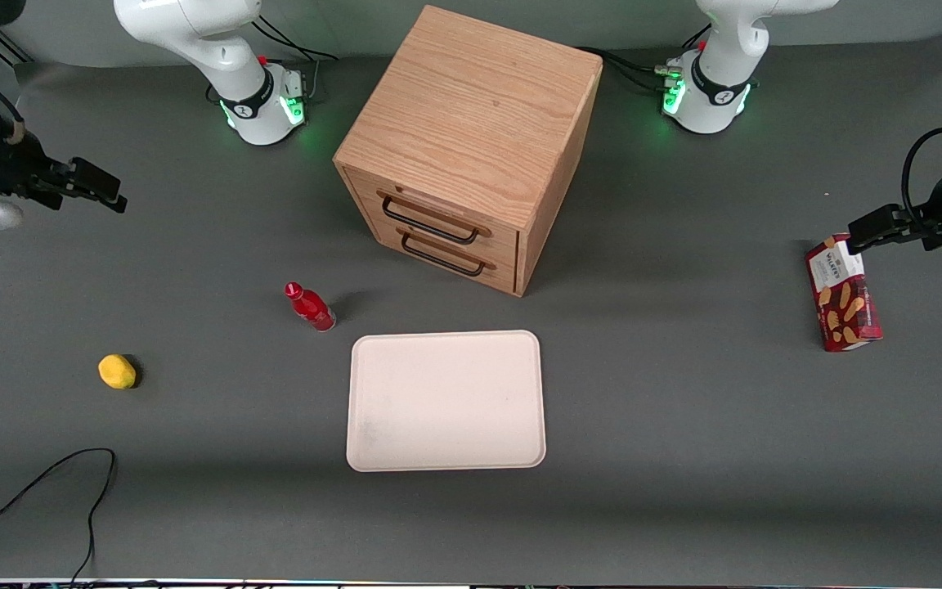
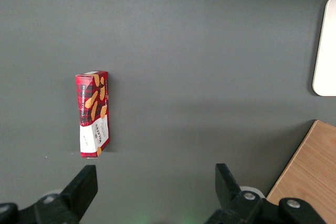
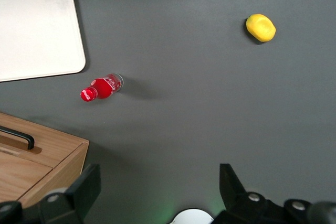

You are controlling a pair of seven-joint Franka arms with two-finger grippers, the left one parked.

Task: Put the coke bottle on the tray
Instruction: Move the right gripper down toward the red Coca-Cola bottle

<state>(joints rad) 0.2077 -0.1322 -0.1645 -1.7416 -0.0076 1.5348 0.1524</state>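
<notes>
The small red coke bottle (image 1: 310, 306) stands upright on the grey table, just off a corner of the cream-white tray (image 1: 445, 400), a little farther from the front camera than the tray. It also shows in the right wrist view (image 3: 101, 88), beside the tray's rim (image 3: 79, 51). My right gripper (image 1: 99, 190) hangs high at the working arm's end of the table, well away from the bottle. Its fingers (image 3: 86, 184) are spread wide with nothing between them (image 3: 157, 184).
A wooden two-drawer cabinet (image 1: 471, 147) stands at the table's middle, farther from the front camera than the tray. A yellow lemon-like object (image 1: 117, 371) lies toward the working arm's end. A red cookie box (image 1: 843, 293) lies toward the parked arm's end. A black cable (image 1: 46, 483) lies near the front edge.
</notes>
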